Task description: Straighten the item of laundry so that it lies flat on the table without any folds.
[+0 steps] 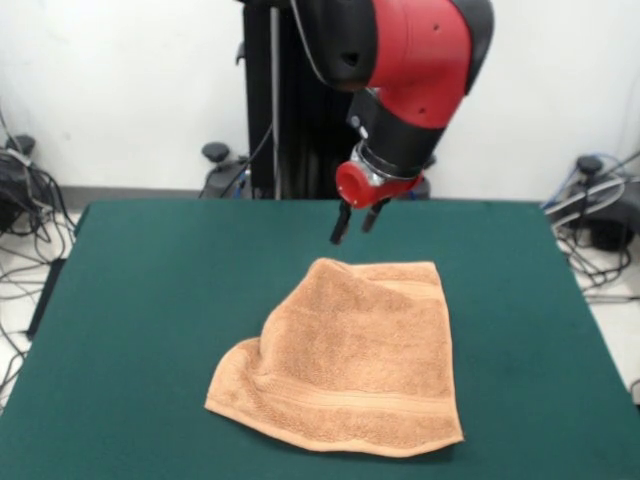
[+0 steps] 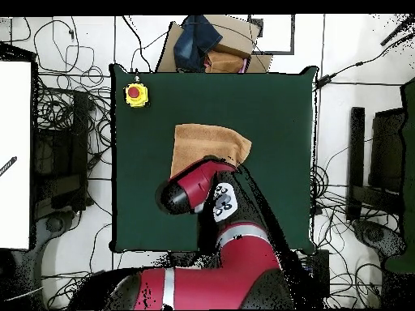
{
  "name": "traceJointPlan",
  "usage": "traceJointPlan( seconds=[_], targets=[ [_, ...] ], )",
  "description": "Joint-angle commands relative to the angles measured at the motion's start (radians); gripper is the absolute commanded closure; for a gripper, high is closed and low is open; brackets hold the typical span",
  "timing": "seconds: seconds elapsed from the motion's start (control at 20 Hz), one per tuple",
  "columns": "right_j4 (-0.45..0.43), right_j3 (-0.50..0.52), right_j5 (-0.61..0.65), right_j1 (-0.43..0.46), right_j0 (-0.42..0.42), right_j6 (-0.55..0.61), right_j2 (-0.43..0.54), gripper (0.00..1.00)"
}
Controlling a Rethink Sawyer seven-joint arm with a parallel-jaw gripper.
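The item of laundry (image 1: 350, 350), a peach-orange terry towel, lies in the middle of the green table (image 1: 150, 300). Its far left part bulges up in a hump and its left side curls in, so the outline is uneven. A woven band runs along the near hem. My gripper (image 1: 357, 222) hangs well above the table beyond the towel's far edge, open, with nothing between its dark fingers and not touching the cloth. In the overhead view the towel (image 2: 207, 146) shows partly, with the red arm covering its lower part and hiding the gripper.
A yellow box with a red button (image 2: 136, 94) sits at one table corner (image 2: 275, 121). A cardboard box with dark cloth (image 2: 211, 48) stands just past the table edge. Cables lie on the floor on both sides.
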Motion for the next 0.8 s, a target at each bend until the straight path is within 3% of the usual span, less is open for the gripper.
traceJointPlan(
  seconds=[0.05,0.65,0.8],
  targets=[
    [-0.008,-0.032,-0.057,0.110,0.034,0.109,0.020,0.00],
    [-0.011,-0.085,-0.191,0.181,0.072,0.164,0.007,0.00],
    [-0.005,-0.087,-0.208,0.162,0.060,0.136,0.017,0.00]
  ],
)
